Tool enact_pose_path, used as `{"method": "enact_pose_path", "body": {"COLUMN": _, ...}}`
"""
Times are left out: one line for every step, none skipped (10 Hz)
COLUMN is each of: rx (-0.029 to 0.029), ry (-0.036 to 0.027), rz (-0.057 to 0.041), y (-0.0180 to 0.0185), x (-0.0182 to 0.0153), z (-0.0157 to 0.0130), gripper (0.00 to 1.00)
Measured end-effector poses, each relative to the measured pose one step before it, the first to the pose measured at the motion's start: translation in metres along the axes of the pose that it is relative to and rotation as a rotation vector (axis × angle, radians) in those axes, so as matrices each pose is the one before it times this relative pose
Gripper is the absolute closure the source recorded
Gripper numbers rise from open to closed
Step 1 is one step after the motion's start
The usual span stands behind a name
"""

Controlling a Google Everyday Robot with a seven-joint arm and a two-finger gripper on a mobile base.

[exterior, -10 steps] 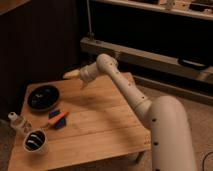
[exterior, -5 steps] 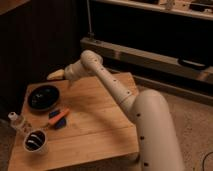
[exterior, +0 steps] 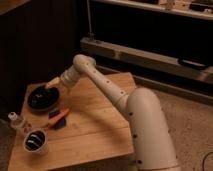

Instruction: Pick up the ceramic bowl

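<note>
My arm has swung down and left, so my tool (exterior: 51, 83) now hovers wide open, empty, over the ceramic bowl (exterior: 42, 97) at the worktop's (exterior: 100, 125) back left. Nothing grabbed yet; grip and lift remain.

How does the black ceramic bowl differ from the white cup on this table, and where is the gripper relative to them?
The ceramic bowl is wide, shallow and black all over; the white cup is narrower, taller and white outside. The bowl sits at the table's far left edge, the cup at its near left corner. The gripper hangs open just over the bowl's far rim, well away from the cup. Both are round, upright and dark inside.
</note>
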Motion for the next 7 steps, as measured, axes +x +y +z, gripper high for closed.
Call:
{"method": "enact_pose_path", "body": {"rx": -0.00853, "ry": -0.00846, "rz": 0.00086, "y": 0.00305, "x": -0.00195, "z": 0.00342, "gripper": 0.2}}
{"method": "enact_pose_path", "body": {"rx": -0.00365, "ry": -0.00674, "rz": 0.00087, "y": 0.00156, "x": -0.00167, "z": 0.00383, "gripper": 0.2}}
{"method": "enact_pose_path", "body": {"rx": -0.0016, "ry": -0.00458, "rz": -0.00065, "y": 0.00012, "x": -0.00118, "z": 0.00322, "gripper": 0.2}}
{"method": "enact_pose_path", "body": {"rx": -0.00247, "ry": -0.00755, "rz": -0.00139, "y": -0.00126, "x": -0.00202, "z": 0.00522, "gripper": 0.2}}
{"method": "enact_pose_path", "body": {"rx": -0.00436, "ry": -0.00564, "rz": -0.00015, "y": 0.00029, "x": -0.00141, "z": 0.00417, "gripper": 0.2}}
{"method": "enact_pose_path", "body": {"rx": -0.00231, "ry": -0.00693, "rz": 0.00139, "y": -0.00056, "x": -0.00107, "z": 0.00471, "gripper": 0.2}}
{"method": "enact_pose_path", "body": {"rx": -0.00277, "ry": -0.00924, "rz": 0.00308, "y": 0.00006, "x": -0.00136, "z": 0.00618, "gripper": 0.2}}
